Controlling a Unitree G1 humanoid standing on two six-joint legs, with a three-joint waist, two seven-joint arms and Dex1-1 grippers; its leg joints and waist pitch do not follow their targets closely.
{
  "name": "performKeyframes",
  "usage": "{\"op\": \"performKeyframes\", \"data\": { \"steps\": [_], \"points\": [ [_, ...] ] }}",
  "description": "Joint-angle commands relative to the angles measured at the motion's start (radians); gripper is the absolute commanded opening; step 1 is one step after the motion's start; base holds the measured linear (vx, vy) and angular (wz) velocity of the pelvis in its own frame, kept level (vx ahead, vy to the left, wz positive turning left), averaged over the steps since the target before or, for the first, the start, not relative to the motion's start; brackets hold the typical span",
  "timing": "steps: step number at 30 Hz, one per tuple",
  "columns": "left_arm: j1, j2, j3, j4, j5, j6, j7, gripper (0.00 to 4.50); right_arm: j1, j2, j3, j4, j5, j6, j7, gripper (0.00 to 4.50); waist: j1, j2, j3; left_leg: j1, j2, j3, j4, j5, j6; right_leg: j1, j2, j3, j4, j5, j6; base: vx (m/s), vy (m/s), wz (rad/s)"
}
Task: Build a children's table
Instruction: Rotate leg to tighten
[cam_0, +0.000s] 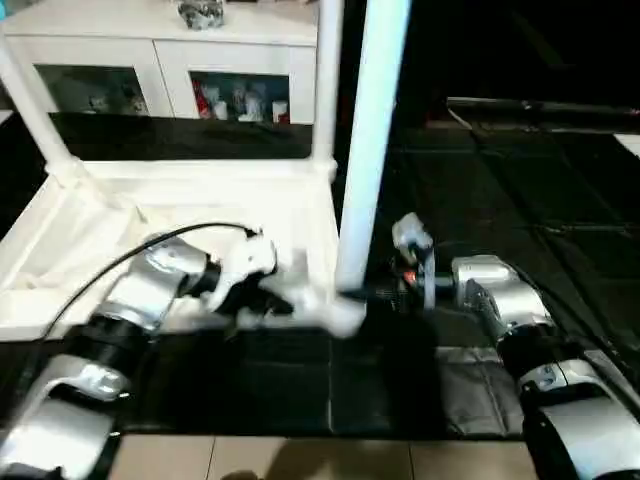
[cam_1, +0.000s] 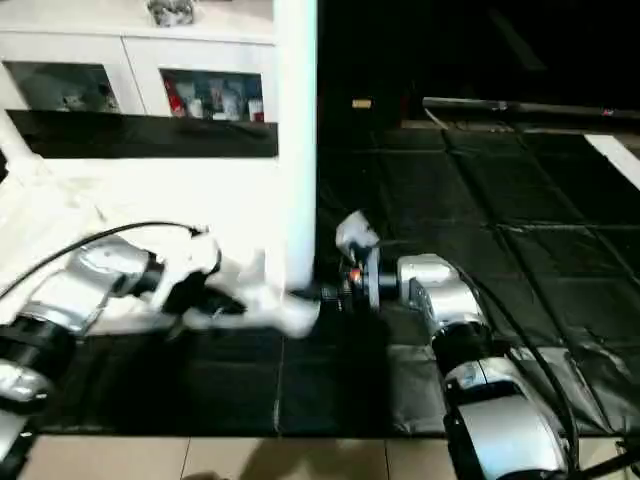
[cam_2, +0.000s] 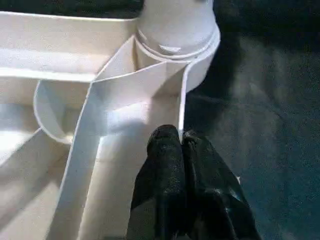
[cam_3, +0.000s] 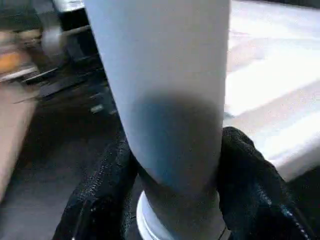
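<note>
- The children's table top (cam_0: 200, 215) lies upside down on the dark floor mat (cam_0: 520, 200), ribbed underside up, so the corner sockets face the ceiling and legs can drop straight in.
- Two legs stand along its far edge, one at the far left corner (cam_0: 30, 100) and one at the far right corner (cam_0: 325, 80), both upright and looking seated.
- The near right corner is where the work is: a third leg (cam_0: 370, 140) rises from the socket (cam_2: 180, 50), its foot inside the collar.
- The right gripper (cam_3: 175, 200) has its jaws on either side of that leg, low down by the socket, black fingers (cam_3: 250, 190) hugging the tube (whether they're clamped hard yet, I can't say). My guess is it grips low to steady or twist the leg home.
- The left gripper (cam_2: 182, 150) has its jaws closed, tips pinching the table top's rim beside the socket. Looks to me like it's helping to shift the top on the mat.
- Behind it all a white cabinet (cam_0: 160, 60) stands against the wall, not involved.
</note>
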Motion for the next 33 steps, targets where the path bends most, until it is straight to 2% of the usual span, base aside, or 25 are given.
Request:
{"op": "performKeyframes", "data": {
  "steps": [1, 3, 4, 5, 8, 9, 10, 12, 14, 15, 17, 18, 20, 21, 23, 24, 25, 27, 30, 33],
  "points": [
    [-0.019, -0.069, 0.006, 0.007, -0.021, 0.039, 0.074, 0.0, 0.015, 0.045, 0.013, 0.017, -0.038, 0.055, -0.139, 2.03, -0.006, -0.002, -0.049, 0.015, 0.027, -0.016, -0.076, -0.326, -0.018, 0.033, -0.07, 0.052, -0.116, -0.515, -0.122, 0.0, 0.0, 0.0],
    [-0.056, -0.145, 0.074, 0.06, -0.04, 0.104, 0.246, 0.0, 0.031, 0.106, -0.006, 0.002, -0.078, 0.031, -0.361, 1.99, -0.014, -0.001, -0.048, 0.021, 0.025, -0.02, -0.077, -0.353, -0.036, 0.028, -0.071, 0.047, -0.124, -0.563, -0.098, 0.0, 0.0, 0.0],
    [-0.056, -0.145, 0.074, 0.06, -0.04, 0.104, 0.246, 0.0, 0.031, 0.106, -0.006, 0.002, -0.078, 0.031, -0.361, 1.98, -0.015, -0.002, -0.048, 0.024, 0.023, -0.021, -0.077, -0.36, -0.037, 0.027, -0.071, 0.046, -0.128, -0.574, -0.092, 0.0, 0.0, 0.0],
    [-0.078, -0.184, 0.109, 0.092, -0.048, 0.112, 0.338, 0.0, 0.027, 0.149, -0.024, -0.01, -0.079, 0.036, -0.45, 1.96, -0.02, -0.003, -0.05, 0.021, 0.022, -0.023, -0.078, -0.361, -0.032, 0.031, -0.072, 0.045, -0.129, -0.574, -0.086, 0.0, 0.0, 0.0],
    [-0.102, -0.231, 0.139, 0.115, -0.058, 0.123, 0.415, 0.0, 0.008, 0.203, -0.043, -0.023, -0.058, 0.078, -0.523, 1.96, -0.026, 0.0, -0.057, 0.015, 0.023, -0.025, -0.083, -0.337, -0.024, 0.038, -0.068, 0.045, -0.125, -0.499, -0.098, 0.0, 0.0, 0.0],
    [-0.105, -0.237, 0.143, 0.118, -0.059, 0.123, 0.424, 0.0, 0.006, 0.209, -0.042, -0.026, -0.055, 0.082, -0.526, 1.96, -0.024, 0.0, -0.06, 0.01, 0.025, -0.024, -0.085, -0.306, -0.01, 0.042, -0.067, 0.048, -0.118, -0.409, -0.117, 0.0, 0.0, 0.0],
    [-0.109, -0.245, 0.141, 0.117, -0.056, 0.118, 0.426, 0.0, 0.01, 0.218, -0.029, -0.037, -0.047, 0.08, -0.488, 1.96, -0.024, 0.0, -0.061, 0.01, 0.025, -0.022, -0.085, -0.299, -0.006, 0.042, -0.066, 0.05, -0.115, -0.381, -0.124, 0.0, 0.0, 0.0],
    [-0.107, -0.242, 0.128, 0.109, -0.047, 0.108, 0.412, 0.0, 0.018, 0.223, -0.024, -0.047, -0.04, 0.071, -0.457, 2.61, -0.023, 0.0, -0.062, 0.012, 0.025, -0.018, -0.083, -0.286, 0.003, 0.04, -0.065, 0.054, -0.11, -0.318, -0.149, 0.0, 0.0, 0.0],
    [-0.099, -0.231, 0.109, 0.094, -0.037, 0.098, 0.383, 0.0, 0.027, 0.22, -0.02, -0.054, -0.03, 0.064, -0.421, 2.61, -0.021, -0.001, -0.061, 0.012, 0.025, -0.016, -0.081, -0.277, 0.012, 0.041, -0.066, 0.056, -0.107, -0.298, -0.162, 0.0, 0.0, 0.0],
    [-0.09, -0.22, 0.098, 0.078, -0.031, 0.095, 0.358, 0.0, 0.036, 0.215, -0.013, -0.064, -0.03, 0.06, -0.405, 2.72, -0.017, 0.0, -0.064, 0.008, 0.023, -0.014, -0.079, -0.244, 0.023, 0.047, -0.067, 0.057, -0.104, -0.265, -0.166, 0.0, 0.0, 0.0],
    [-0.081, -0.208, 0.091, 0.064, -0.025, 0.095, 0.337, 0.0, 0.048, 0.209, -0.006, -0.077, -0.036, 0.054, -0.397, 3.03, -0.016, 0.0, -0.066, 0.005, 0.023, -0.013, -0.079, -0.207, 0.029, 0.05, -0.066, 0.057, -0.098, -0.22, -0.175, 0.0, 0.0, 0.0],
    [-0.071, -0.194, 0.084, 0.055, -0.022, 0.09, 0.314, 0.0, 0.06, 0.194, 0.001, -0.088, -0.044, 0.045, -0.384, 3.09, -0.016, 0.003, -0.067, 0.003, 0.023, -0.013, -0.078, -0.189, 0.03, 0.053, -0.066, 0.057, -0.095, -0.191, -0.183, 0.0, 0.0, 0.0],
    [-0.053, -0.169, 0.069, 0.037, -0.016, 0.066, 0.273, 0.0, 0.084, 0.152, 0.02, -0.106, -0.064, 0.025, -0.352, 3.15, -0.016, 0.001, -0.069, 0.001, 0.025, -0.013, -0.077, -0.174, 0.034, 0.055, -0.065, 0.056, -0.091, -0.155, -0.191, 0.0, 0.0, 0.0],
    [-0.038, -0.149, 0.059, 0.019, -0.016, 0.059, 0.24, 0.0, 0.103, 0.114, 0.03, -0.125, -0.074, 0.018, -0.325, 3.29, -0.017, -0.002, -0.073, -0.005, 0.025, -0.014, -0.073, -0.137, 0.049, 0.06, -0.063, 0.054, -0.08, -0.074, -0.208, 0.0, 0.0, 0.0],
    [-0.03, -0.138, 0.055, 0.009, -0.02, 0.063, 0.222, 0.0, 0.114, 0.091, 0.03, -0.14, -0.069, 0.02, -0.302, 3.45, -0.017, -0.001, -0.077, -0.005, 0.025, -0.012, -0.068, -0.102, 0.06, 0.061, -0.062, 0.054, -0.072, -0.009, -0.229, 0.0, 0.0, 0.0],
    [-0.022, -0.124, 0.048, 0.002, -0.023, 0.051, 0.198, 0.0, 0.127, 0.066, 0.027, -0.16, -0.059, 0.023, -0.266, 3.55, -0.017, -0.002, -0.079, -0.006, 0.023, -0.009, -0.063, -0.077, 0.084, 0.06, -0.058, 0.054, -0.066, 0.049, -0.247, 0.0, 0.0, 0.0],
    [-0.021, -0.123, 0.047, 0.001, -0.024, 0.049, 0.195, 0.0, 0.128, 0.063, 0.027, -0.163, -0.057, 0.024, -0.262, 3.59, -0.014, 0.003, -0.079, -0.004, 0.022, -0.008, -0.061, -0.073, 0.09, 0.059, -0.058, 0.054, -0.066, 0.061, -0.253, 0.0, 0.0, 0.0],
    [-0.003, -0.085, 0.027, -0.008, -0.021, 0.032, 0.136, 0.0, 0.146, -0.004, 0.012, -0.185, -0.03, 0.022, -0.167, 3.83, -0.013, 0.004, -0.075, -0.005, 0.025, -0.006, -0.062, -0.094, 0.095, 0.057, -0.056, 0.052, -0.067, 0.044, -0.26, 0.0, 0.0, 0.0],
    [0.018, -0.04, 0.007, -0.033, -0.024, 0.042, 0.059, 0.0, 0.169, -0.088, 0.003, -0.21, -0.011, 0.013, -0.053, 4.11, -0.005, 0.006, -0.069, 0.001, 0.031, -0.005, -0.066, -0.168, 0.07, 0.055, -0.06, 0.052, -0.081, -0.073, -0.244, 0.0, 0.0, 0.0],
    [0.025, -0.012, -0.004, -0.039, -0.02, 0.029, 0.03, 0.0, 0.174, -0.119, -0.015, -0.224, 0.011, 0.019, -0.016, 4.35, -0.004, 0.004, -0.068, -0.001, 0.029, -0.007, -0.068, -0.18, 0.057, 0.056, -0.06, 0.053, -0.084, -0.118, -0.228, 0.0, 0.0, 0.0]
  ]
}}
